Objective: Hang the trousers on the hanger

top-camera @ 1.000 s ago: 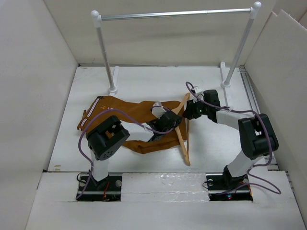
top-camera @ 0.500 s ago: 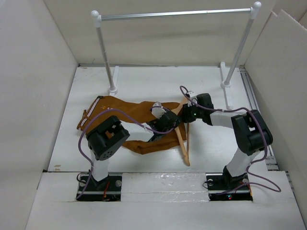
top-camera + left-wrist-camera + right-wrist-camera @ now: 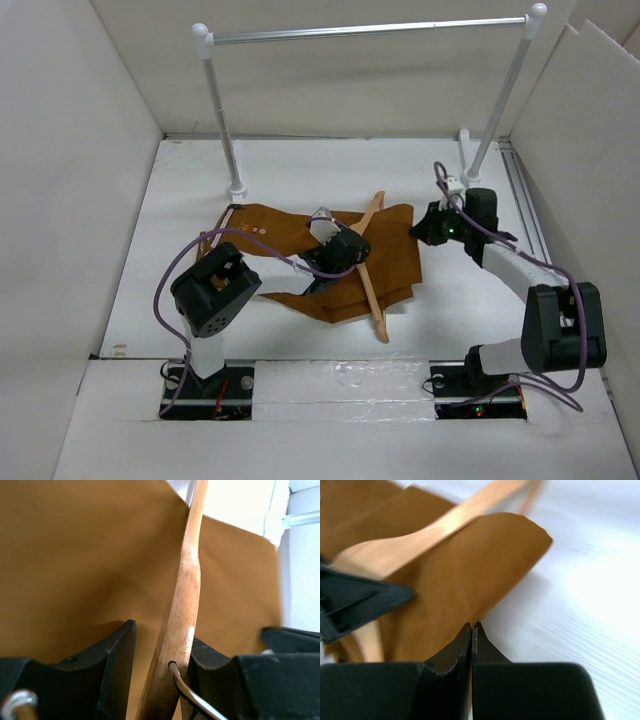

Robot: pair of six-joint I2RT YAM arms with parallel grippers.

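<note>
The rust-brown trousers (image 3: 290,225) lie spread on the white table (image 3: 300,170), one part reaching right past the hanger. The light wooden hanger (image 3: 371,275) lies slanted across the cloth. My left gripper (image 3: 345,245) is shut on the hanger by its hook end. In the left wrist view the wooden arm (image 3: 185,595) runs up between my fingers (image 3: 162,632), over brown cloth (image 3: 75,555). My right gripper (image 3: 422,228) is shut on the trousers' right edge. In the right wrist view its tips (image 3: 471,626) pinch the cloth (image 3: 450,580), with the hanger (image 3: 420,537) behind.
A silver rail (image 3: 370,30) on two white posts (image 3: 222,120) (image 3: 500,100) crosses the back of the table, its feet standing on the tabletop. White walls close in the left, back and right sides.
My right gripper has shut on the trousers and drawn the cloth to the right, past the hanger. The trousers have slid right as a whole, their left end too. My left gripper has kept its hold on the hanger.
</note>
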